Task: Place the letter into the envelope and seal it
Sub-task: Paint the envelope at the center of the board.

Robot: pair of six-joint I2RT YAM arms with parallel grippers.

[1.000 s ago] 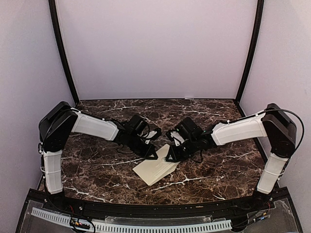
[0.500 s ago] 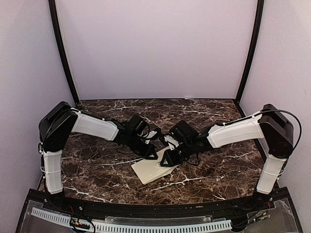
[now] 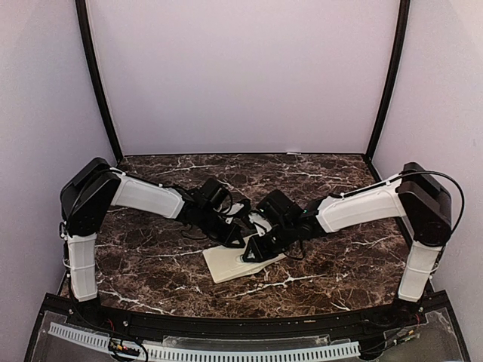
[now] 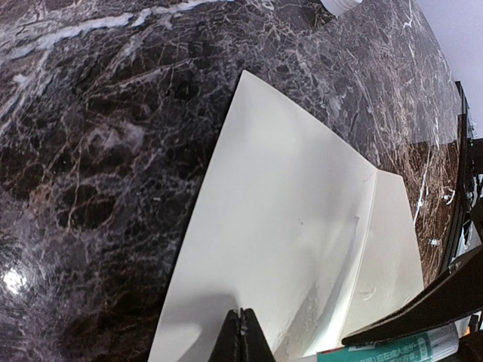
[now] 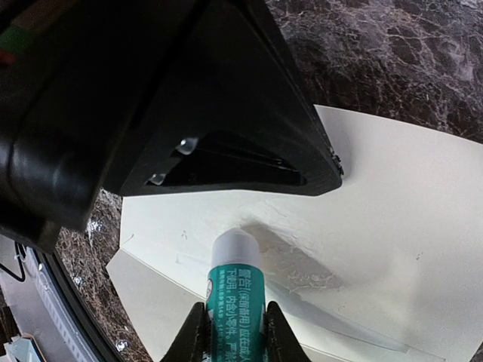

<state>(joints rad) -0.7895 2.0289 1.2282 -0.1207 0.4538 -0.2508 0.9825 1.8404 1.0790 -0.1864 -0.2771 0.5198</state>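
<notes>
I find the envelope (image 3: 225, 265) lying flat at the centre of the desk (image 3: 151, 256). Its long axis runs diagonally, near-left to far-right, with the flap folded out along one long edge. The letter is not visible.

The left claw (image 3: 240, 240) is clenched empty, its tip down on the paper. The right claw (image 3: 253, 253) is grasping a glue stick (image 5: 235, 290), whose tip touches the envelope near the flap crease.

Judgement: the envelope is light and limp, creases easily, and will slide on marble. Pin the body and lift the flap by its free edge.

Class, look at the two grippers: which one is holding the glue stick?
The right gripper: it grips the green glue stick, tip on the envelope. The left gripper is shut and holds nothing.
</notes>
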